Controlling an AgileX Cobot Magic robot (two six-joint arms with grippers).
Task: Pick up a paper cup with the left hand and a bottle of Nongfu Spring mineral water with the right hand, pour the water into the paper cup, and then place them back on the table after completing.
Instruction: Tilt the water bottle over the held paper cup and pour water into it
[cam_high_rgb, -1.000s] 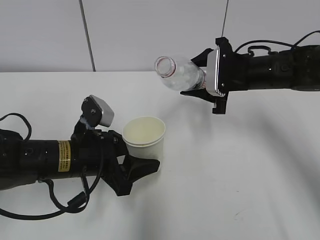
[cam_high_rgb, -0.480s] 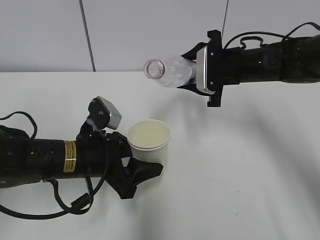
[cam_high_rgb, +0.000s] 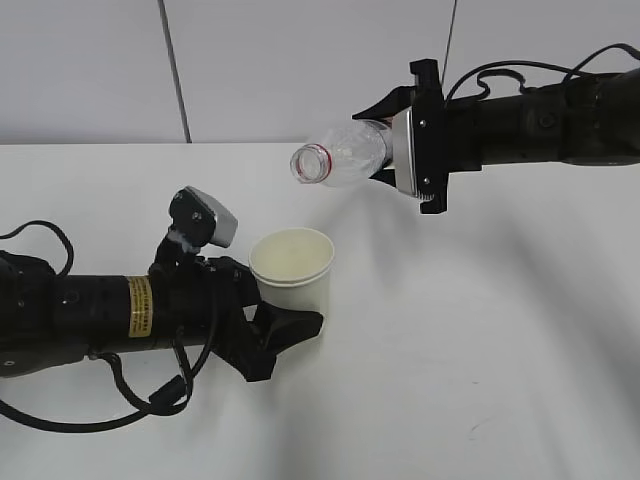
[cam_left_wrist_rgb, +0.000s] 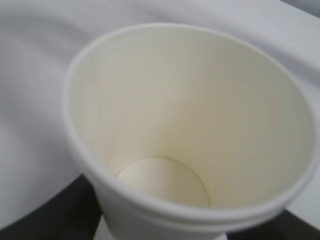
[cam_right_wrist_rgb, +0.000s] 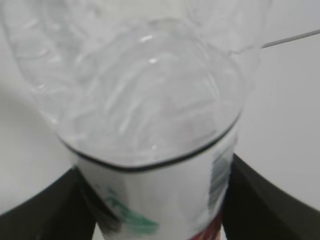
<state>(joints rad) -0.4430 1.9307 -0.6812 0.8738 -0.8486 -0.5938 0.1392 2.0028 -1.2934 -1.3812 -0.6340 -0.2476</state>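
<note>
My left hand (cam_high_rgb: 292, 305) is shut on the white paper cup (cam_high_rgb: 291, 262) and holds it upright just above the table (cam_high_rgb: 480, 340). In the left wrist view the cup (cam_left_wrist_rgb: 190, 125) fills the picture; its inside looks dry and empty, with dark fingers (cam_left_wrist_rgb: 45, 210) at the lower corners. My right hand (cam_high_rgb: 380, 142) is shut on the clear bottle (cam_high_rgb: 345, 158), which lies nearly level in the air, its open red-ringed mouth pointing left and slightly down, above and a little right of the cup. The right wrist view shows the bottle (cam_right_wrist_rgb: 150, 115) and its white label between the fingers (cam_right_wrist_rgb: 270, 200). No water shows.
A grey wall with a dark vertical seam (cam_high_rgb: 176, 80) rises behind the table's far edge. Black cables (cam_high_rgb: 60, 420) trail from the left arm across the near left of the tabletop.
The right hand has shifted left and rolled the bottle, so its mouth has dropped and now tips downward nearer the cup. The cup drifted slightly right, then back.
</note>
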